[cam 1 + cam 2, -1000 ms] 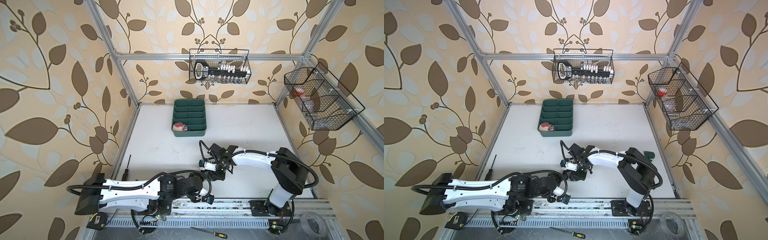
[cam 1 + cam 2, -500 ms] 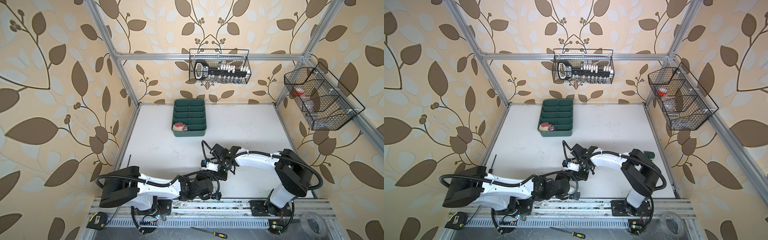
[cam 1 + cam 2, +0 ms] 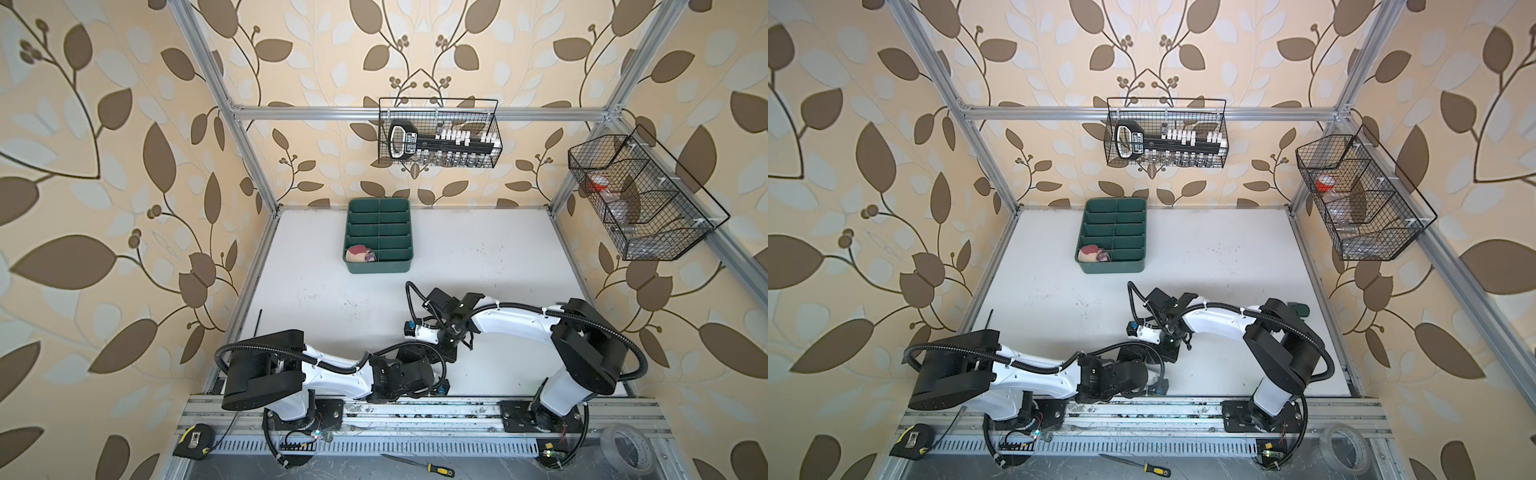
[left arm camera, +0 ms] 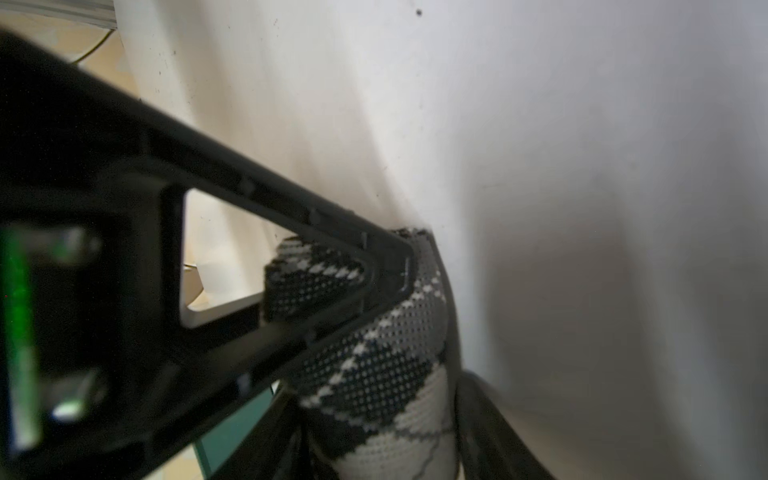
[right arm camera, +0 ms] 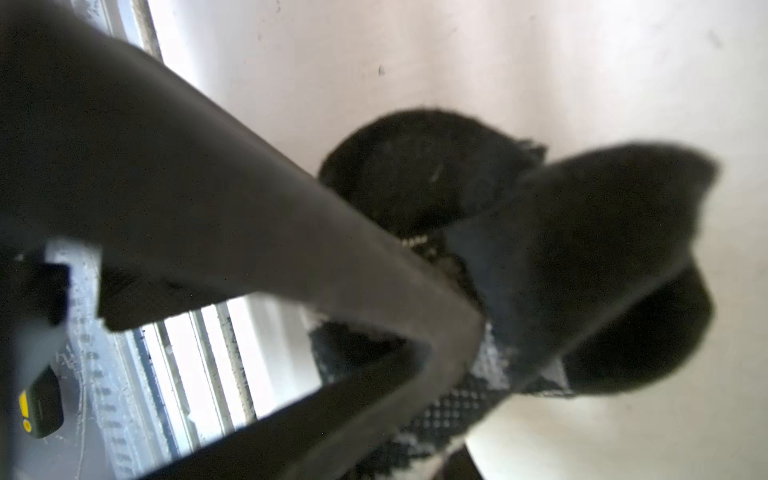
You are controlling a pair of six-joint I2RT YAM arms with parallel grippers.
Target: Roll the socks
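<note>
- Nearest me, on the ledge in front of the rail, lie a screwdriver (image 3: 419,470), a tape measure (image 3: 192,443) and a roll of tape (image 3: 628,452).
- Just past the rail, both arms reach in over the near middle of the white table (image 3: 316,299). Their ends meet there, almost touching, and in both top views they hide what lies under them.
- The argyle sock (image 4: 382,374) is down there on the table, bulging up like a thick roll between the two grippers.
- The left gripper (image 4: 424,291) has one finger (image 4: 374,266) lying across the top of that sock. The other finger is hidden behind the fabric, so I cannot tell whether it is squeezing or only resting.
- The right gripper (image 5: 469,353) has its fingers drawn close together, pinching the same sock. Black fabric bunches out past the tips, all blurred.
- Further back, left of centre and near the back wall, sits a green tray (image 3: 378,267). The beige sock (image 3: 358,253) is bundled in its nearest left compartment.
- Farthest off, a wire basket (image 3: 438,133) hangs on the back rail, and a second basket (image 3: 640,199) hangs on the right frame.
</note>
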